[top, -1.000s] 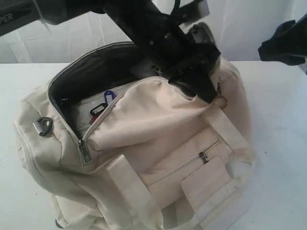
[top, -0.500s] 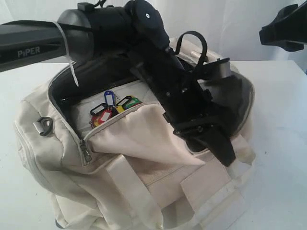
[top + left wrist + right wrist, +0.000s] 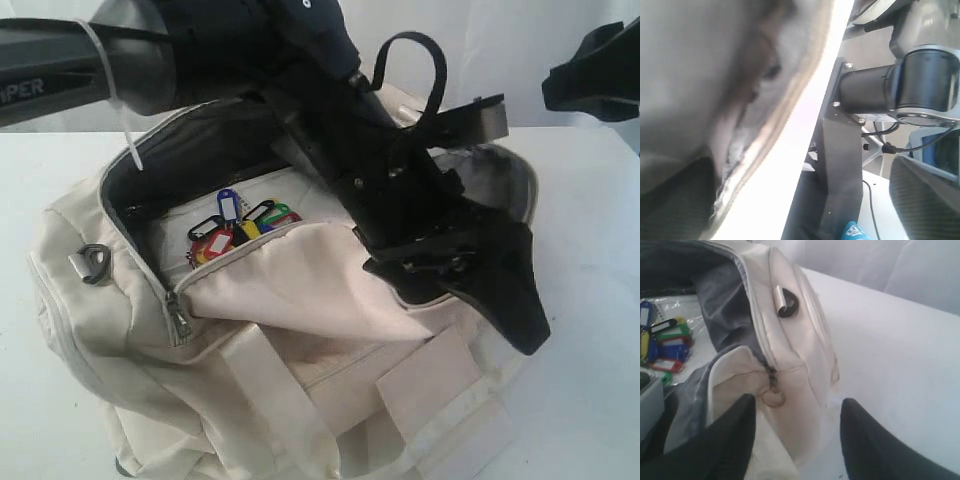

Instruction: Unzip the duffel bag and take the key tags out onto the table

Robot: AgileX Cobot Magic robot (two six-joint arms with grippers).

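The cream duffel bag [image 3: 300,300] lies on the white table [image 3: 585,300] with its main zipper undone and its dark lining showing. The key tags [image 3: 238,224], in red, blue, green and yellow, rest inside the opening and also show in the right wrist view [image 3: 664,342]. My left gripper [image 3: 495,290] hangs over the bag's right end. In its wrist view this gripper [image 3: 802,167] is open, with blurred bag fabric [image 3: 715,90] beside one finger. My right gripper [image 3: 799,402] is open high above the table, off to the right of the bag.
The right arm [image 3: 592,75] hovers at the upper right of the exterior view. A grey strap ring [image 3: 93,262] sits on the bag's left end and another [image 3: 786,304] on the right end. The small zipped front pocket [image 3: 400,335] faces forward. The arm mount [image 3: 880,90] stands beyond the table edge.
The left arm swung from the bag's opening down and right past its end. The front flap dropped flat, and the key tags became plainly visible.
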